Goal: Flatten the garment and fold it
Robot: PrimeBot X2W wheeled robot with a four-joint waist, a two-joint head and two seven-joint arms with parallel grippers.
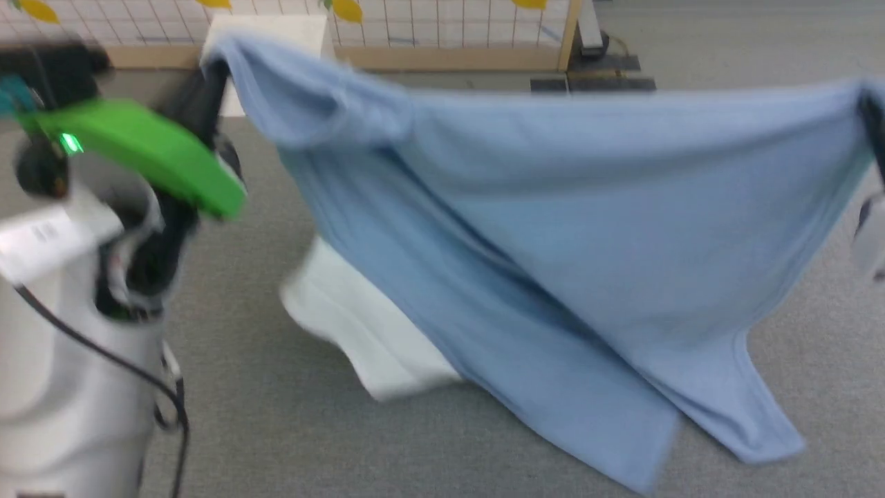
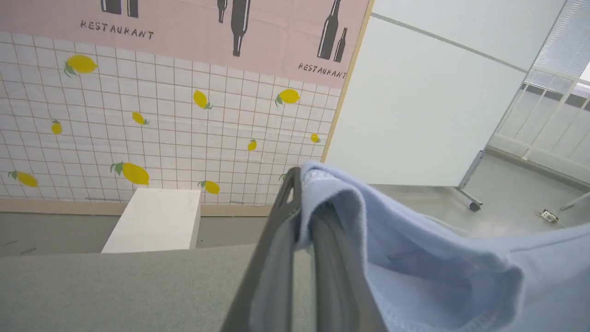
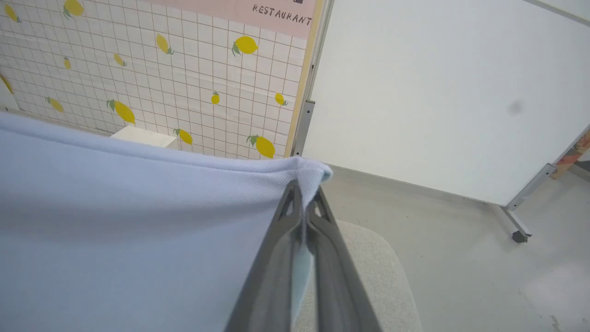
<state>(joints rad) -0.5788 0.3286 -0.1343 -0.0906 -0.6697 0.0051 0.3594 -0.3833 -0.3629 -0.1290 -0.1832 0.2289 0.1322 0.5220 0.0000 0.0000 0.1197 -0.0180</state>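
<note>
The garment (image 1: 553, 228), a light blue shirt, hangs stretched in the air between both grippers, its lower part draping toward the grey surface. In the head view my left gripper (image 1: 220, 66) holds its upper left corner and my right gripper (image 1: 868, 104) its upper right corner. The left wrist view has my left gripper (image 2: 299, 184) shut on a bunched hem of the garment (image 2: 415, 258). Seen from the right wrist, my right gripper (image 3: 302, 189) is shut on a corner of the garment (image 3: 138, 221). Collar and button are hidden.
A white part of the shirt hangs over the grey table (image 1: 276, 429). A white box (image 2: 154, 221) stands by the lemon-tiled wall (image 2: 161, 129). A white wheeled panel (image 3: 438, 92) stands to the right. My left forearm with its green part (image 1: 145, 152) is at the left.
</note>
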